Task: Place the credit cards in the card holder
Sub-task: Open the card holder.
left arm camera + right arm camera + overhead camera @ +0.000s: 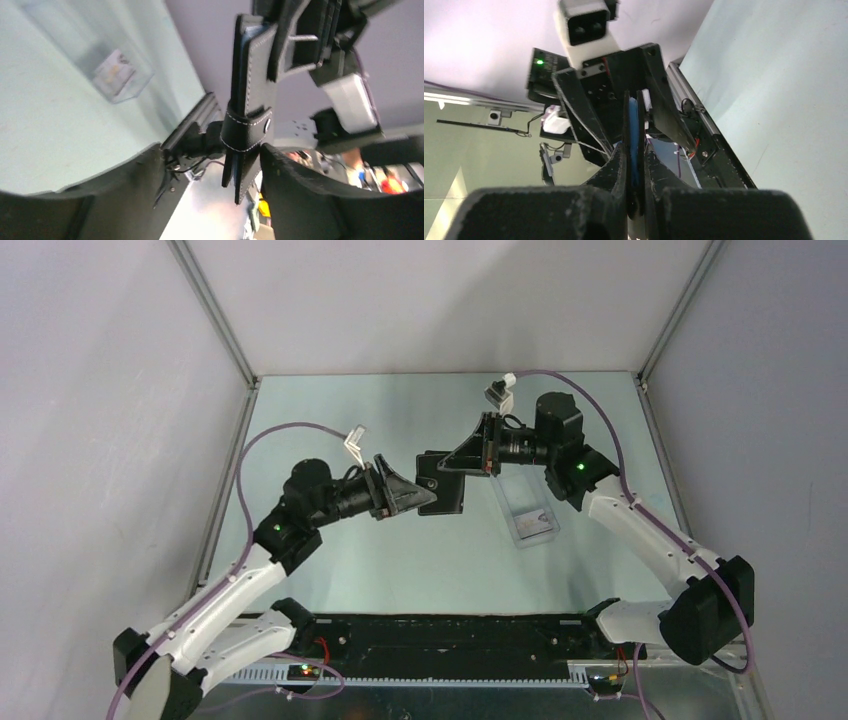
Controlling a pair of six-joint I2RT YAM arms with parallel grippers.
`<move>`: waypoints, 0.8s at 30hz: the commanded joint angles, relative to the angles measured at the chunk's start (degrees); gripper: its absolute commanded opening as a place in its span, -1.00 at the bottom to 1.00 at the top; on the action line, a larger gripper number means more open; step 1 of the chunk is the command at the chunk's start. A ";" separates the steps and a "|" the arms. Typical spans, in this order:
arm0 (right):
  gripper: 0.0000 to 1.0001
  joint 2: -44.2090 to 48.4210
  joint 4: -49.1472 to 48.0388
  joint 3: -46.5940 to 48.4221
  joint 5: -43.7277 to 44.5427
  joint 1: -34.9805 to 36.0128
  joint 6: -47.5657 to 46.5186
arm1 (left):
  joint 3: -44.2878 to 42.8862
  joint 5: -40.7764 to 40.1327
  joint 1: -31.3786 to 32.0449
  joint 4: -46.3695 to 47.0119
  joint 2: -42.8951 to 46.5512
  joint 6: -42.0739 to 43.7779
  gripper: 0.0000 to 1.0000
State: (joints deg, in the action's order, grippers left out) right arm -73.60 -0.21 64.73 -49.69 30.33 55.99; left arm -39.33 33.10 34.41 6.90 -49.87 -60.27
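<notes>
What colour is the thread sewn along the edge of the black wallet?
White, on the black card holder; clearest in the left wrist view.

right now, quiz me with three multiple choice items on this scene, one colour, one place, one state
1. What colour is the outside of the card holder?
A) black
B) red
C) white

2. Where is the clear box?
A) held up in the air
B) flat on the table, right of the card holder in the top view
C) hanging from a cable

3. Which fingers are clamped on the card holder?
A) left only
B) right only
C) neither

Answers:
1 A, the left wrist view shows black leather with pale stitching.
2 B, the top view shows it lying on the table surface beside the lifted card holder.
3 B, the right fingers pinch its edge, while the left fingers stand wide apart on either side of its end.
</notes>
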 commanded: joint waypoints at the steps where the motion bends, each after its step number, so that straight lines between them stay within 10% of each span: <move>1: -1.00 1.56 6.73 1.98 3.39 0.45 -4.66 | -10.74 -17.23 1.57 -23.38 1.77 14.52 0.56; 24: -1.00 -3.96 31.21 14.46 20.56 6.35 -14.78 | -36.53 -55.21 23.56 -51.37 -19.28 29.52 0.71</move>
State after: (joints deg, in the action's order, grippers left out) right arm -77.17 29.76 75.68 -30.15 35.55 42.09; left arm -73.01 -15.64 56.99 -42.52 -68.14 -31.48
